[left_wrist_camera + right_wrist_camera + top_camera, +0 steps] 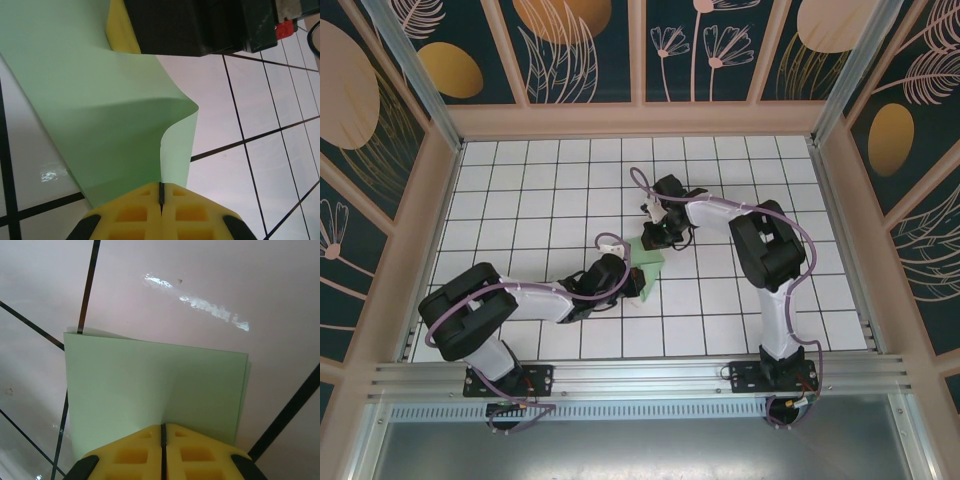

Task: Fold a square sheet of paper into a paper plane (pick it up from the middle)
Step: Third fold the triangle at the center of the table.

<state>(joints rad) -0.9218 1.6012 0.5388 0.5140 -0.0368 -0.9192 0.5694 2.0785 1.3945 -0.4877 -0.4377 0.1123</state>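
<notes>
The square sheet of paper (650, 263), pale green, lies on the white grid table (540, 190) near the middle, with only its near end lifted by my left gripper. My left gripper (636, 288) is shut on the sheet's near edge. In the left wrist view its yellow jaws (161, 192) pinch the paper (100, 100), which curls up in a bend toward the right gripper's yellow finger (122, 30). My right gripper (654, 238) is at the far edge. In the right wrist view its jaws (162, 432) rest on the paper (150, 380), which lies doubled over with two edges nearly aligned.
Wooden walls (630, 120) with dark floral panels enclose the table on three sides. An aluminium rail (640, 375) runs along the near edge where both arm bases are bolted. Bare tiles lie to the left, right and back of the grippers.
</notes>
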